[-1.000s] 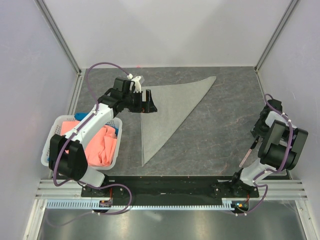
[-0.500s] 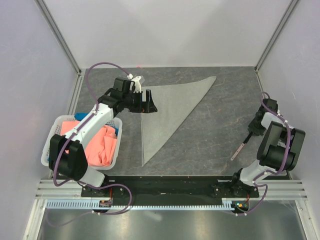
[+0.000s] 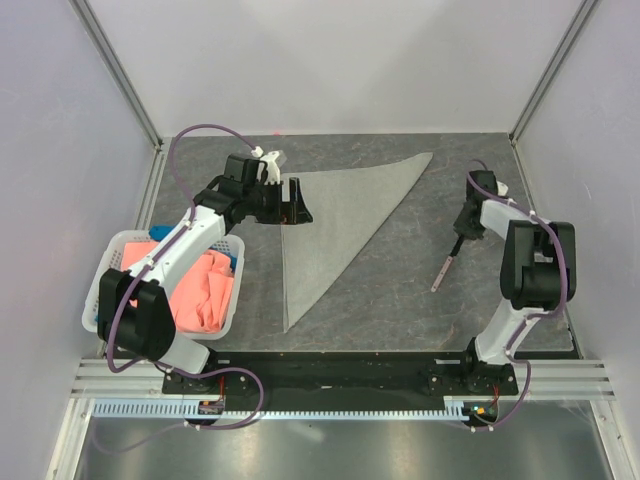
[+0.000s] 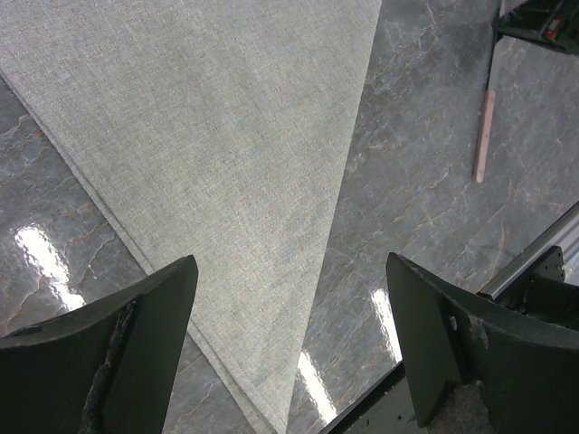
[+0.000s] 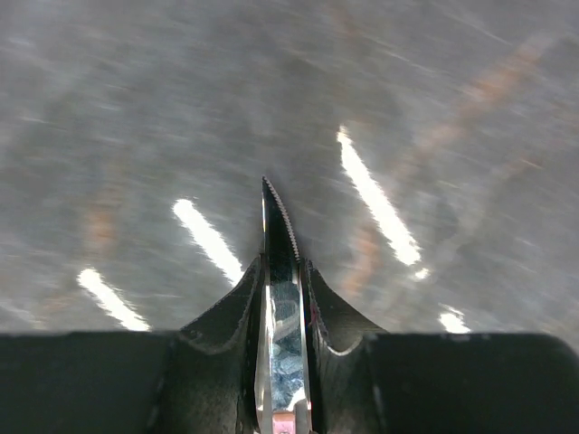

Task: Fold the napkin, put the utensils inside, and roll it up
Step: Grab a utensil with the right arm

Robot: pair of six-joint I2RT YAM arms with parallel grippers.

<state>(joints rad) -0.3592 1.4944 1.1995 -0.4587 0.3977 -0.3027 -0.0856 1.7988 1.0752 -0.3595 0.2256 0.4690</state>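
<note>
Surface (image 3: 400, 300): no change in layout. Napkin (image 3: 335, 225) has not shifted over the last second; it lies as a folded triangle, one long edge running from the far edge toward the near edge left of centre, one tip pointing to the far right. Judged: fold step done. Left hand (image 3: 296, 205) has held its place above the napkin's far-left corner, fingers spread wide and holding nothing; the left wrist view shows cloth between them, not touching. Main change: the right hand (image 3: 462, 238) has swung in from the right edge toward the middle of the right half of the surface. It is clamped on the utensil (image 3: 443, 272), whose pinkish handle hangs down toward the near edge; the right wrist view shows the fingers pinched on a thin serrated metal part. The utensil is now nearer the napkin but well apart from it. Judged: placing step under way, rolling not yet begun.
</note>
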